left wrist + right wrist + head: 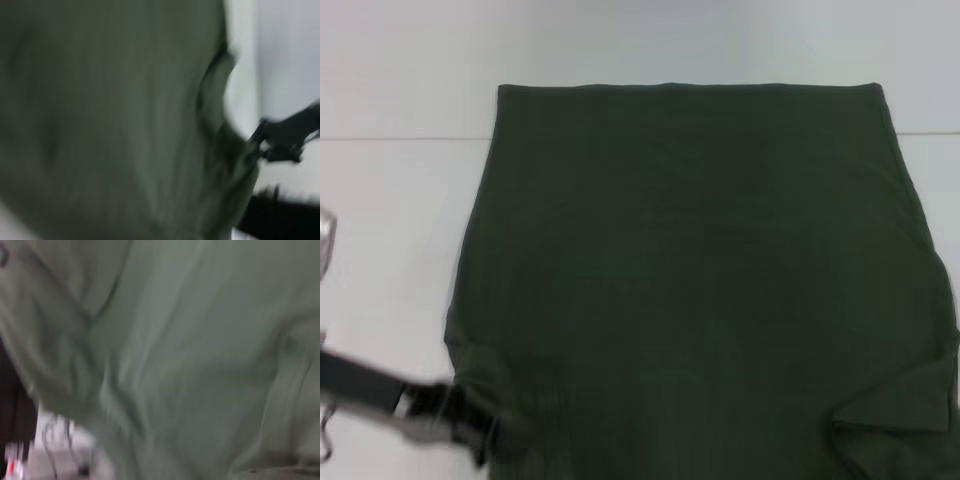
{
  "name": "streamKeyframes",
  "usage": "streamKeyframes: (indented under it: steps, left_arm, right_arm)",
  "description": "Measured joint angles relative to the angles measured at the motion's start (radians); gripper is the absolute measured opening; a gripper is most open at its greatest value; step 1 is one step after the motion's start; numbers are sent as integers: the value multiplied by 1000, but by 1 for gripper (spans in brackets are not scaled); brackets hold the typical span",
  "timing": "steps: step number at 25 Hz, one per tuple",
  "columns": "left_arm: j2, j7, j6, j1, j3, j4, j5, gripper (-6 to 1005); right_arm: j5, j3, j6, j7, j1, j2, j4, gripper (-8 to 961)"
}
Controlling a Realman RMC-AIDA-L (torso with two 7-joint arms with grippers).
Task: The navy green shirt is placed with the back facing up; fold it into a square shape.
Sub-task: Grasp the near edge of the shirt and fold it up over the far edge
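The counter (400, 250) was white and plain, with a thin line running across it on the far side. The navy green shirt (700, 280) lay spread out on it and took up most of the middle and right of the head view. Its far edge was straight and flat. Its plain side faced up. On the near right, a sleeve (900, 405) was folded in over the shirt.

The left hand (485, 440) came in from the near left side. It was dark and touched the near left edge of the shirt, where the cloth was bunched up a little. The head view was too smeared there to tell if the hand was clenched on the cloth or released.

The left wrist view showed something the head view did not. The shirt (110, 120) filled most of it, and its edge curled up. A dark hand (280, 142) sat right at that edge, but it was blurry, so its grip could not be told.

The right wrist view showed mostly wrinkled green cloth (190, 350) up close. The right hand did not show in the head view.
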Motion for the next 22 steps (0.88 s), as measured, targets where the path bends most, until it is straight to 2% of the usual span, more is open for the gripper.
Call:
streamKeyframes:
  steps: [2, 6, 9, 10, 12, 16, 19, 22]
  left_arm:
    - [7, -4, -41, -18, -27, -7, -41, 50]
    - [21, -19, -185, -49, -92, -18, -114, 51]
    - [25, -19, -305, -53, -123, -20, -170, 51]
    - [25, -19, -305, -53, -123, -20, -170, 51]
    - [16, 6, -435, -38, -130, -31, -262, 52]
    - [2, 85, -562, -34, -129, -91, -361, 52]
    - [-16, 144, -649, -34, -128, -125, -424, 52]
    - [-45, 209, -736, -36, -127, -136, -464, 53]
  right_arm:
    - [3, 98, 16, 11, 4, -11, -4, 57]
    - [58, 296, 73, 45, 0, -47, 2, 57]
    - [145, 361, 145, 70, -17, -61, 5, 57]
    - [167, 368, 169, 75, -22, -62, 7, 57]
    - [235, 375, 248, 84, -34, -59, 21, 57]
    - [339, 372, 414, 68, -41, -43, 77, 57]
    - [397, 368, 551, 36, -41, -21, 112, 57]
    - [425, 365, 654, -10, -32, 10, 127, 56]
